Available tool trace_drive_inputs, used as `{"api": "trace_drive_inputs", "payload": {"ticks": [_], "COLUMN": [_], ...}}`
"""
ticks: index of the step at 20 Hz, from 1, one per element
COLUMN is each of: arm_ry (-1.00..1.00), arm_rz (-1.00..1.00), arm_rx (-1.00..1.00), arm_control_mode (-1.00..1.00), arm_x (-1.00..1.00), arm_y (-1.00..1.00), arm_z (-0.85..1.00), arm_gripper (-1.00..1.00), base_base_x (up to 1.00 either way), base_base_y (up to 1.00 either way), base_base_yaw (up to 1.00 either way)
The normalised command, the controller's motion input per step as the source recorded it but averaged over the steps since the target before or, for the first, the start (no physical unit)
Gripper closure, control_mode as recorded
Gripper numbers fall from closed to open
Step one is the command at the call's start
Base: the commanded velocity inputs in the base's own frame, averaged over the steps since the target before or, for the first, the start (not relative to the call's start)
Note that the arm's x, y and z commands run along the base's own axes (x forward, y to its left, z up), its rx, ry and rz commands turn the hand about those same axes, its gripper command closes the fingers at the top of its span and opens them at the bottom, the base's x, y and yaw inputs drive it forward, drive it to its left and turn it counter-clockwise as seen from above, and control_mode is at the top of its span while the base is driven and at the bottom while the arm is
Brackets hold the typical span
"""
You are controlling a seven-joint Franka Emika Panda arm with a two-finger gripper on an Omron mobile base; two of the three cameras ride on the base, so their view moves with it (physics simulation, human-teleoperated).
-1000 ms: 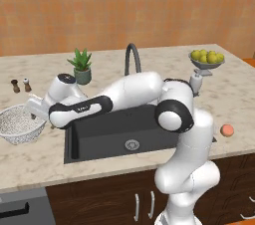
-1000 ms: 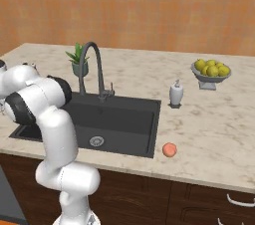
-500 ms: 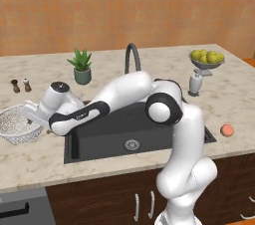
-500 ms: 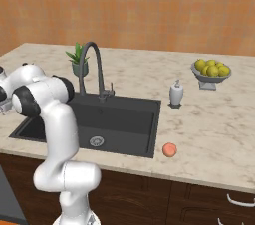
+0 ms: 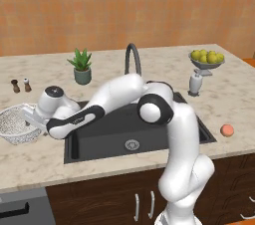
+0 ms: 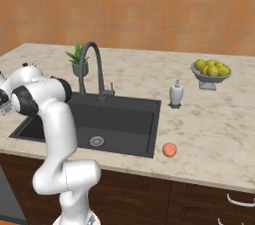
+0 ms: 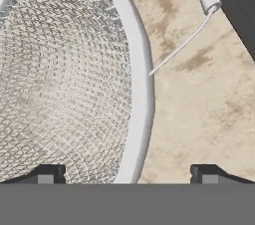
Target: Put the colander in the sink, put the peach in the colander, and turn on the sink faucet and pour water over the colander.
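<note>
Meanwhile the claw (image 7: 124, 173), fingers apart, straddles the colander (image 7: 64, 79) rim on the counter (image 7: 199, 109).

**Item count: desk and sink**

One colander (image 5: 15, 123). One peach (image 5: 227, 130). One sink (image 6: 117, 122), one sink faucet (image 6: 94, 67). One potted plant (image 5: 81, 66). Two shakers (image 5: 21, 85). One soap dispenser (image 6: 175, 93). One fruit bowl (image 6: 211, 73); its lemons could not be counted exactly.
</note>
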Motion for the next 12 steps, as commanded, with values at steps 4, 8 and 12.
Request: {"api": "trace_drive_inputs", "payload": {"ticks": [4, 8, 12], "arm_ry": [0.0, 0.02, 0.0], "arm_rz": [-0.04, -0.02, 0.0], "arm_rx": [0.0, 0.0, 0.0], "arm_control_mode": [-1.0, -1.0, -1.0], "arm_x": [0.3, 0.23, 0.0], "arm_y": [0.03, 0.04, 0.02], "arm_z": [-0.13, -0.16, -0.04], "arm_gripper": [-1.0, -1.0, -1.0], "base_base_x": [0.0, 0.0, 0.0], "base_base_y": [0.0, 0.0, 0.0], "base_base_yaw": [0.0, 0.0, 0.0]}}
